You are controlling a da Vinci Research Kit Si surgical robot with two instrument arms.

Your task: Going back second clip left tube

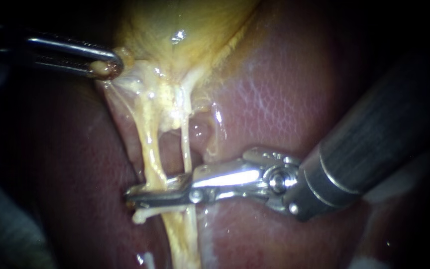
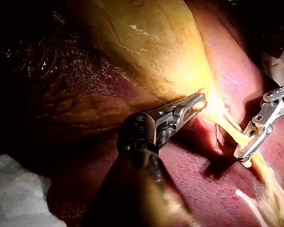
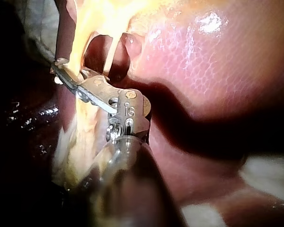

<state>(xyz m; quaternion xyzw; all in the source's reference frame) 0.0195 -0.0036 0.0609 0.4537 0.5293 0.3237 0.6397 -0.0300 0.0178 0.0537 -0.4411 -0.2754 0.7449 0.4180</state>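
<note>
Left instrument [image 1: 106, 67] comes in from the upper left, its hand closed on a yellow bit of tissue at the gallbladder [image 1: 190, 30] neck, pulling it taut to the left. Right instrument [image 1: 148, 197] comes in from the right and lies flat over the liver [image 1: 284, 99]. Its hand is narrowly open, with the left tube [image 1: 150, 154] running through the gap between the two jaws. The tube is the thicker yellow strand, stretched from the neck down across the liver. The thin right tube [image 1: 185, 144] sits just beside it, passing behind the instrument nearer the hinge. A white clip can be made out on the left tube, just below the hand. Both wrist views show the same straddle. Judged step: back the right instrument off the left tube. To do it well, it looks best to open the hand enough that neither jaw drags the tube. The pull should go straight back along the shaft, to the right, not sideways, since the right tube is close and could snag. The left instrument should hold its traction steady so the tube does not go slack or jump. Risk: catching or tearing the thin membrane between the tubes.
</note>
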